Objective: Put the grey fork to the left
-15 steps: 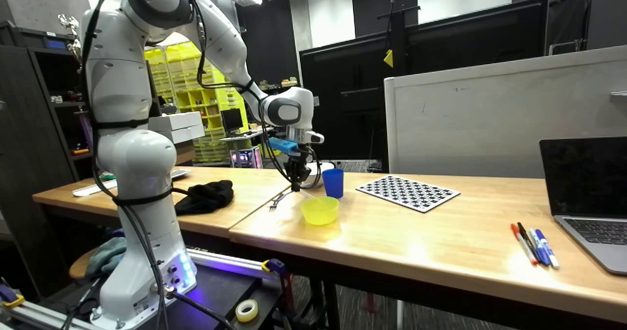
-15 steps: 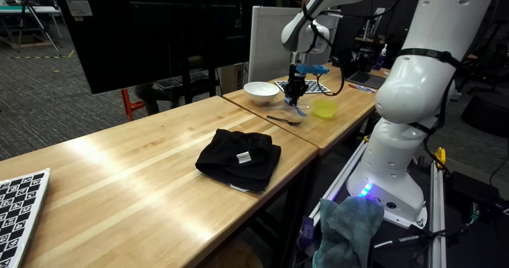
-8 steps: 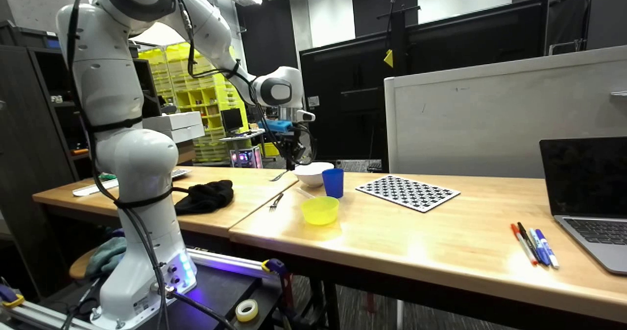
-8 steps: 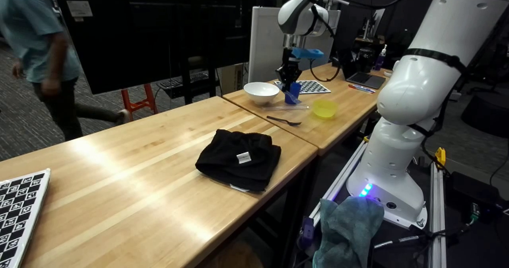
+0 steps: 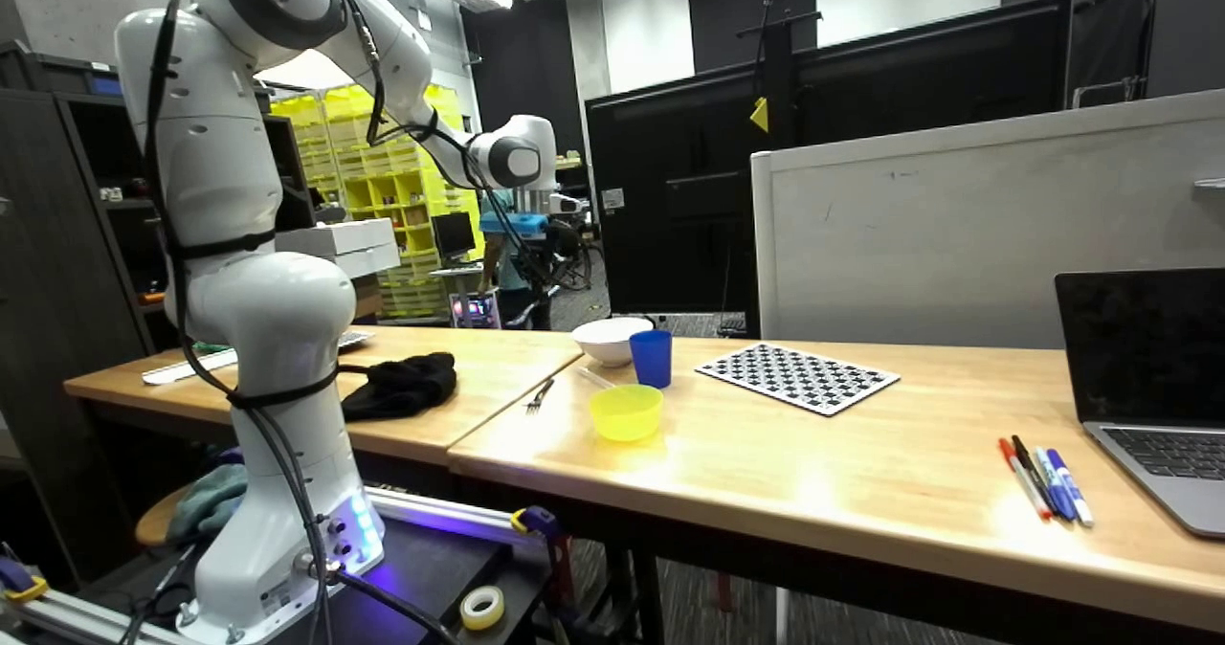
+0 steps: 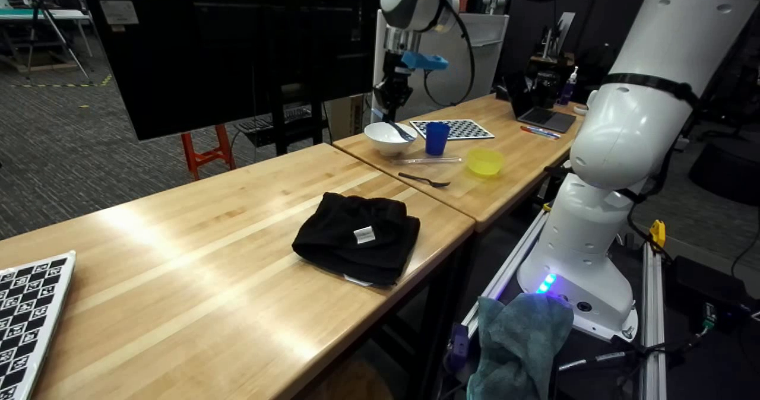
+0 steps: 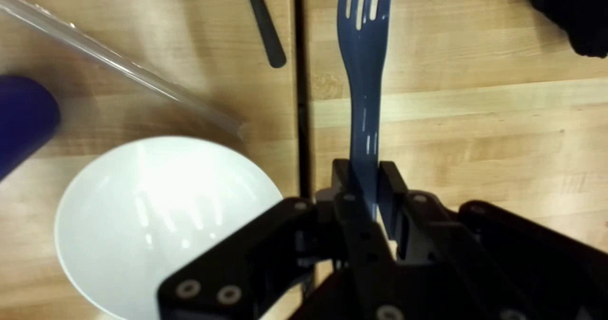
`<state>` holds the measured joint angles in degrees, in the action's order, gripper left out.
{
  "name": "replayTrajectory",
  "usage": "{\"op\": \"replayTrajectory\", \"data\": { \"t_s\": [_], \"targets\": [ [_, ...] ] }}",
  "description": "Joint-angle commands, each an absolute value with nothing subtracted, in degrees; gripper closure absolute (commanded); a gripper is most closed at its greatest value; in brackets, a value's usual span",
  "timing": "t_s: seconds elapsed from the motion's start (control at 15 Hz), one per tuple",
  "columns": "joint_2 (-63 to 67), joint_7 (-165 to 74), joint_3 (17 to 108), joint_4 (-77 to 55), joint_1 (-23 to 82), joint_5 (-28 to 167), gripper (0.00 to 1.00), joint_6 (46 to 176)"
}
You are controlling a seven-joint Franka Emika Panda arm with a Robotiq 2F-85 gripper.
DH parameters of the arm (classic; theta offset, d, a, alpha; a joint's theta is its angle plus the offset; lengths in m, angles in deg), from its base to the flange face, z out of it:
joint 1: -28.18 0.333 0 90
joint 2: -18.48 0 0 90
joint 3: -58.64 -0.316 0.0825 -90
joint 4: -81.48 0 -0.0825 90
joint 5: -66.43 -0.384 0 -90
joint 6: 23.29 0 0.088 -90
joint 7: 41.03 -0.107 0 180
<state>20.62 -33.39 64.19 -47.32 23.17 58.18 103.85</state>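
The grey fork (image 7: 365,78) is held in my gripper (image 7: 365,173), tines pointing away from the jaws. The fingers are shut on its handle; the handle's end is hidden between them. In an exterior view the gripper (image 6: 389,116) is raised in the air, and the fork (image 6: 402,131) hangs tilted in front of the white bowl. In the other exterior picture the gripper (image 5: 539,288) is above the far edge of the tables, the fork (image 5: 523,317) tilted down. In the wrist view the fork shows beside the gap between the two tables, on the black cloth's side.
A white bowl (image 7: 166,225), blue cup (image 6: 437,139), clear tube (image 7: 118,63), yellow bowl (image 6: 484,162) and a dark fork (image 6: 423,180) are on the farther table. A folded black cloth (image 6: 362,240) lies on the nearer table (image 6: 196,234). A checkered board (image 5: 799,377) lies near the cup.
My gripper has risen and moved left in both exterior views, carrying the fork from near the yellow bowl past the blue cup and white bowl. A person passed in the background.
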Motion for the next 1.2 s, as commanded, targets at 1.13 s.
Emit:
{"op": "replayTrajectory", "data": {
  "t_s": [1.13],
  "targets": [
    [3.31,-21.18,59.40,-31.33,24.42,53.50,0.96,94.51]
  ]
}}
